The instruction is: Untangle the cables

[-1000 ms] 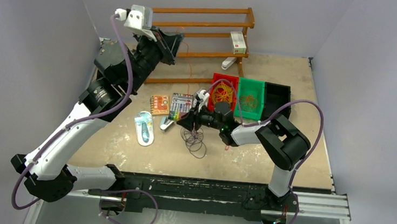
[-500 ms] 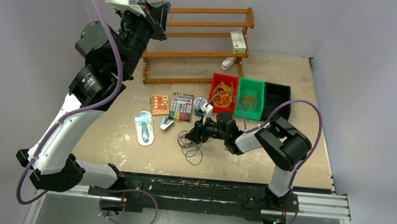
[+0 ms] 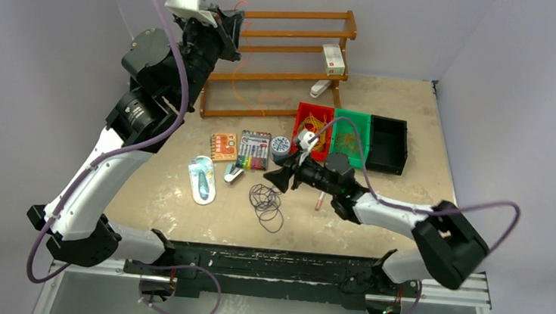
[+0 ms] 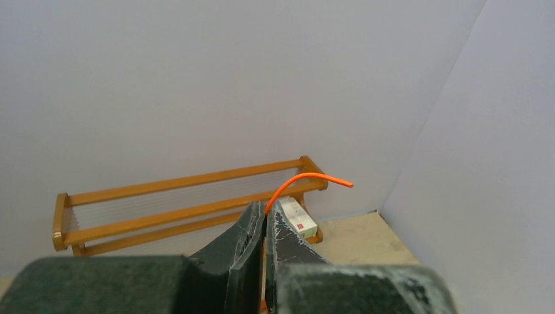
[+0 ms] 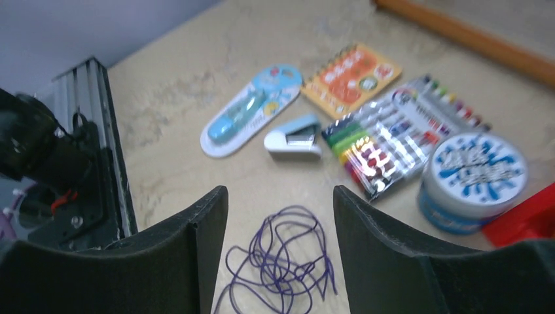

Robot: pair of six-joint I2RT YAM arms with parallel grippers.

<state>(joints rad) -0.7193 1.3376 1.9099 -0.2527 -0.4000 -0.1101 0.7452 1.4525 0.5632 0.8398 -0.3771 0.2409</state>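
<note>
Right wrist: end effector (image 5: 280, 196) wide, empty

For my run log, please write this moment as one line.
left gripper: shut on orange cable | right gripper: open near purple cables

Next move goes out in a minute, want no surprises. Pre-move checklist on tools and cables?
1. Left tool gripping the orange cable: ok, the strand is pinched between shut jaws and its free end arcs out.
2. Orange cable's hanging part clear of the wooden rack: cannot tell, too thin in the top view.
3. Right tool empty: ok, jaws apart, nothing between them.
4. Right tool lined up over the purple cables: not ok, the tool points sideways, not down at the heap.
5. Purple cables separated: not ok, the loops overlap in one heap.
</note>
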